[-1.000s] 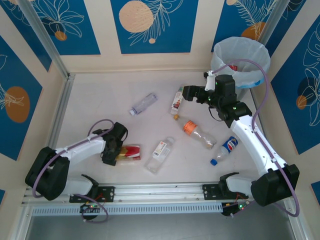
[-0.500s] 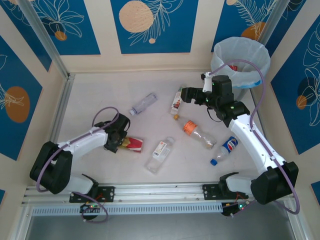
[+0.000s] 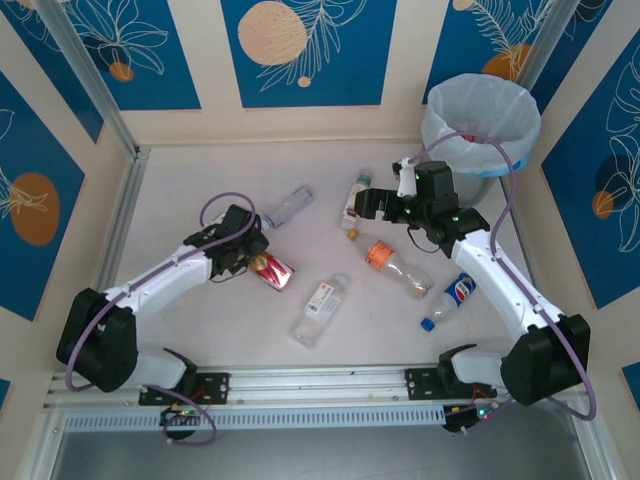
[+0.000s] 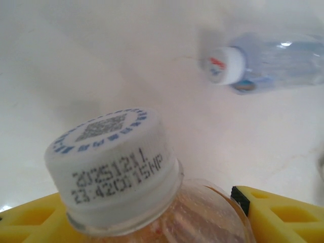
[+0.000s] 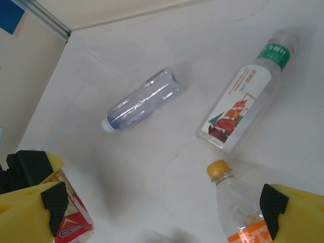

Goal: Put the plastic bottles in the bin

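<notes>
From the top camera, the left gripper [image 3: 256,264] is clamping the clear plastic bottle with the red label [image 3: 273,272], having moved it up the table towards the centre over the last second. The round grey bin lined with a pale-blue bag [image 3: 530,120] is standing well apart at the far right corner. The right gripper [image 3: 363,204], jaws wide, has been sliding left and is hovering over the green-capped bottle with a white label [image 3: 352,212]. In the left wrist view, the yellow fingers [image 4: 277,211] are pinching the red-labelled bottle just below its white date-stamped cap [image 4: 109,162]. In the right wrist view, the fingers [image 5: 296,207] are spreading wide around nothing, above the orange-capped bottle [image 5: 234,200]. One bottle is secured, I judge, and is facing a short carry.
</notes>
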Controlling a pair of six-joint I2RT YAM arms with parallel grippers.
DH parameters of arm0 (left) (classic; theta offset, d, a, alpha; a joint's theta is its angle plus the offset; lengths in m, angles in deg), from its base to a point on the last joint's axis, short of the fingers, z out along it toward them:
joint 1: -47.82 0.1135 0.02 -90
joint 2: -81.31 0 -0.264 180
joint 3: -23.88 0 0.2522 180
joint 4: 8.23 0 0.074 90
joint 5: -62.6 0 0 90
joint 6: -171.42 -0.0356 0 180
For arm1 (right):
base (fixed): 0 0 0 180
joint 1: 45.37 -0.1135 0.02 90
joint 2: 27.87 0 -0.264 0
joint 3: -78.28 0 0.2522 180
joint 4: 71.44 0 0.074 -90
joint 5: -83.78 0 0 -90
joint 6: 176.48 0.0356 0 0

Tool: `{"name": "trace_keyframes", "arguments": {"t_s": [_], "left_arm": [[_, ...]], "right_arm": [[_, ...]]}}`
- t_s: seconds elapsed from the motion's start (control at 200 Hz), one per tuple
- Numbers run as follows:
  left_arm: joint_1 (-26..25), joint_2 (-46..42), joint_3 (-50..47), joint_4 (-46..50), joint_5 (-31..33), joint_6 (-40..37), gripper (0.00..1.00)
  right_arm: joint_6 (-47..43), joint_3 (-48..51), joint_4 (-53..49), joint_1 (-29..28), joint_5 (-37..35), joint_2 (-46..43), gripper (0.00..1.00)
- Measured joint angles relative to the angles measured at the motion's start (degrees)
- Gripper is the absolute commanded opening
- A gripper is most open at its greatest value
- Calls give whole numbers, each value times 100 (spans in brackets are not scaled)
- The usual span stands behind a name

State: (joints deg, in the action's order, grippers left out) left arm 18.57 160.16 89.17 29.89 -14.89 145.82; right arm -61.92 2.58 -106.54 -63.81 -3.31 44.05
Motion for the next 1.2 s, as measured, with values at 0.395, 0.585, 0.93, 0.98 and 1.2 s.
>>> {"name": "trace_keyframes", "arguments": {"t_s": [0.395,0.585,0.93,0.98,1.2], "left_arm": [[0,184,769,-498,-516,-1209,48],[-2,367,1132,-553,-758,-1547,49],[-13,507,1423,-601,-1119,-1862,49],[-17,535,1456,-605,-1152,-1897,49],[-28,715,1602,-719,-1296,-1996,49]], "right_arm": [[1152,855,1141,-76,1329,2,100],[1296,1032,1821,-341,2116,264,100],[1255,901,2288,-1137,2605,883,99],[1279,872,2330,-1248,2601,1005,100],[1392,765,2509,-1635,2579,1394,100]]}}
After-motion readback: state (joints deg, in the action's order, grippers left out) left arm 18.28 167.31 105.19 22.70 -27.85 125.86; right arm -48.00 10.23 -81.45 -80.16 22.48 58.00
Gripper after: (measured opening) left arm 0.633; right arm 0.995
